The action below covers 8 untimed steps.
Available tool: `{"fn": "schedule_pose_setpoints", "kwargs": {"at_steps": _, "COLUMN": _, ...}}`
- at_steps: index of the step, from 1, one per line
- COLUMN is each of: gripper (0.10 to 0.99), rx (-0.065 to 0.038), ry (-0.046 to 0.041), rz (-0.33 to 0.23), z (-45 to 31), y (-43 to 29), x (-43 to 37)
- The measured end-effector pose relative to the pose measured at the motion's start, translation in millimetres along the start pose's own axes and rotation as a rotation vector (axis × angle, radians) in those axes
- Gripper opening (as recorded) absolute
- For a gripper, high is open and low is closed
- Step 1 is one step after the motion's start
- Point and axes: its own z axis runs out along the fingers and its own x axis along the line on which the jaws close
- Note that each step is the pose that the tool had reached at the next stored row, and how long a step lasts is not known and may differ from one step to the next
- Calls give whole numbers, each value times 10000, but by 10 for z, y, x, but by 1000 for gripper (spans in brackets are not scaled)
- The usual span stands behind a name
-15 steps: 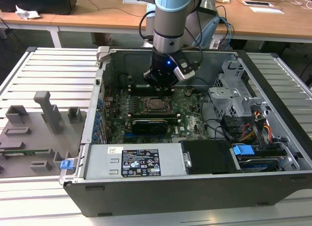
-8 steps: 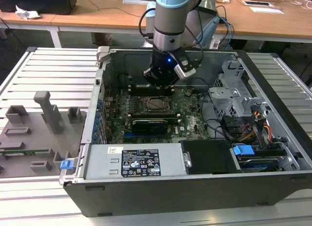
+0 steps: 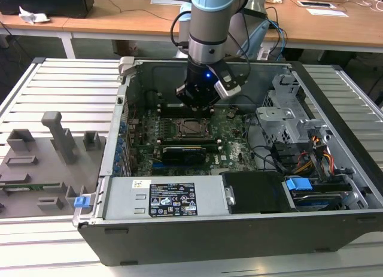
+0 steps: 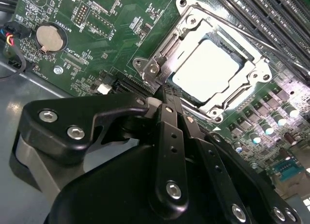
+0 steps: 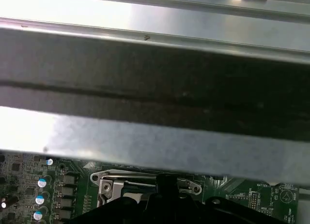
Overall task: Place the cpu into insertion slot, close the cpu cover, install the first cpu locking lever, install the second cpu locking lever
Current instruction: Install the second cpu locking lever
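The cpu (image 4: pixel 206 74) lies flat in the insertion slot (image 4: pixel 190 13), its silvery top bright under the light. The cpu cover (image 4: pixel 254 69) is down around it as a metal frame. My gripper (image 4: pixel 165 97) hangs just off one corner of the socket, its black fingers (image 4: pixel 170 137) pressed together with nothing between them, the tips close to the hinge screws and a thin lever rod (image 4: pixel 162 52). In the exterior view the gripper (image 3: pixel 197 103) hovers low inside the computer case, just behind the cpu (image 3: pixel 192 127). The first wrist view catches the socket's edge (image 5: pixel 111 178).
The green motherboard (image 3: pixel 230 145) carries memory slots (image 4: pixel 271 16), a coin battery (image 4: pixel 51 37) and a black card (image 3: pixel 182 152). The case wall (image 5: pixel 155 88) stands close behind. A drive cage (image 3: pixel 287 115), cables (image 3: pixel 311 157) and the power supply (image 3: pixel 173 199) crowd the other sides.
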Motion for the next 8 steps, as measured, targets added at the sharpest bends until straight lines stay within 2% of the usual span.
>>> {"fn": "schedule_pose_setpoints", "kwargs": {"at_steps": 8, "gripper": 106, "rx": 0, "ry": 0, "rz": -1, "z": -3, "y": -76, "x": 8}}
